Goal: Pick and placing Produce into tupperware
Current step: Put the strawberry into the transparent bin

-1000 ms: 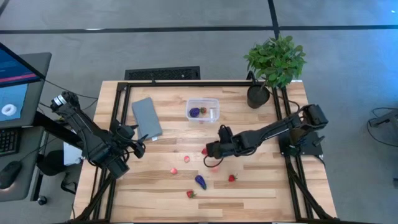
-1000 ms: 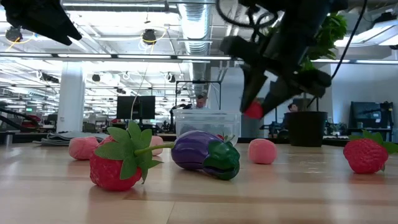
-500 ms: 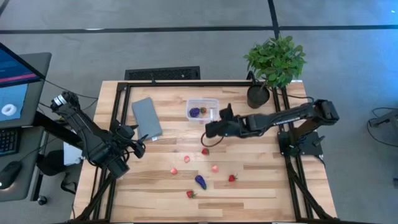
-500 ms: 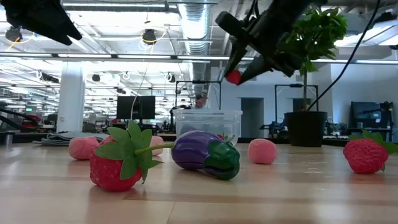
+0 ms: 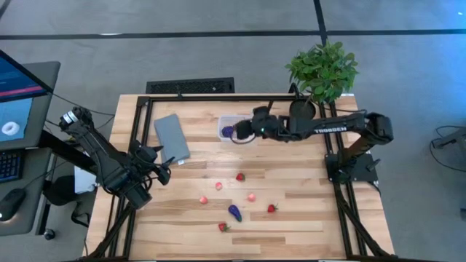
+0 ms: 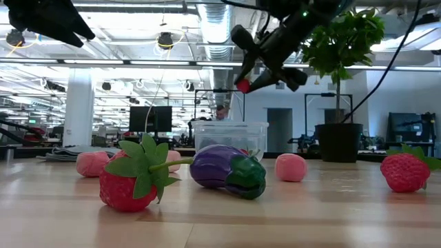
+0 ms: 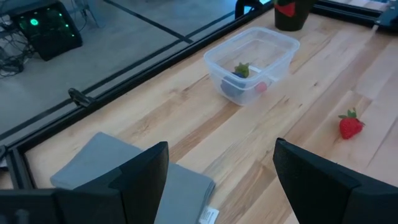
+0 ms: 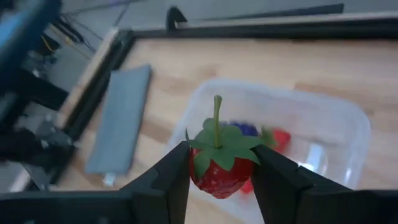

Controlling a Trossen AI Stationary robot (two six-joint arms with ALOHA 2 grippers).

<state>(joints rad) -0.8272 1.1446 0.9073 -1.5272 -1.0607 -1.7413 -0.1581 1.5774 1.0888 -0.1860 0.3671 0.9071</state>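
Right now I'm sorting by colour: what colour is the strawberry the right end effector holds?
Red strawberry with a green leafy top; clearest in the right wrist view.

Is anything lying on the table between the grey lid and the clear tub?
No. In the high view, the wood between the grey lid and the tub is bare; the left wrist view agrees.

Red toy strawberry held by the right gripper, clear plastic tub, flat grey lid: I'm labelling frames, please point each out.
Red toy strawberry [image 8: 217, 174], right wrist view, red body.
Clear plastic tub [image 7: 283, 43], left wrist view, far rim.
Flat grey lid [image 5: 172, 136], high view, centre.
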